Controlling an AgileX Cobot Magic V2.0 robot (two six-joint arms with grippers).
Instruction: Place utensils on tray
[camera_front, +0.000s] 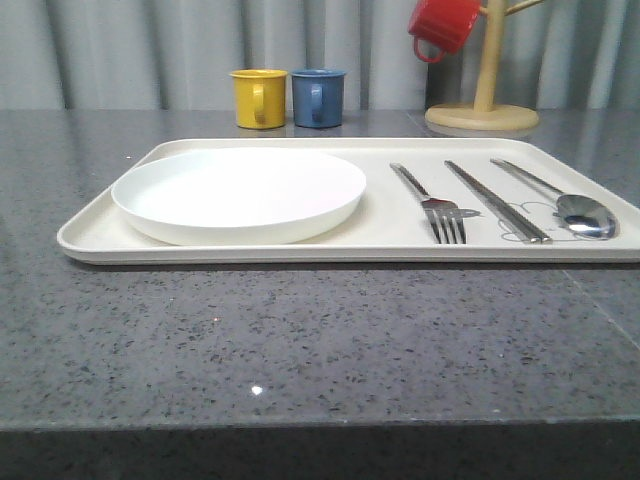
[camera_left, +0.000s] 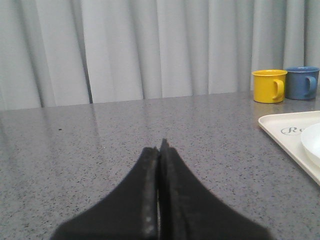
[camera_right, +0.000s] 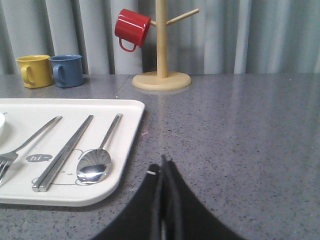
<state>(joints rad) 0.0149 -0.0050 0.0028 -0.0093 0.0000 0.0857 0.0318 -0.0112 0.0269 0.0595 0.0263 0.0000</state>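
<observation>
Both grippers empty, fingers pressed together — left gripper (camera_left: 160, 146) over bare grey table (camera_left: 125, 140) beside tray (camera_front: 90, 232), right gripper (camera_right: 164, 162) just off tray's other end. On tray: white plate (camera_front: 238, 192) at left, then fork (camera_front: 432, 203), chopsticks (camera_front: 497, 201), spoon (camera_front: 570, 205) side by side — lying flat, apart, handles pointing away.

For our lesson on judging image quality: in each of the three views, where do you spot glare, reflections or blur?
Front view: the plate is washed out to flat white; a small glint sits on the table. Left wrist view: the shut left gripper is soft and blurred. Right wrist view: the spoon bowl mirrors the light; the right gripper is blurred.
</observation>
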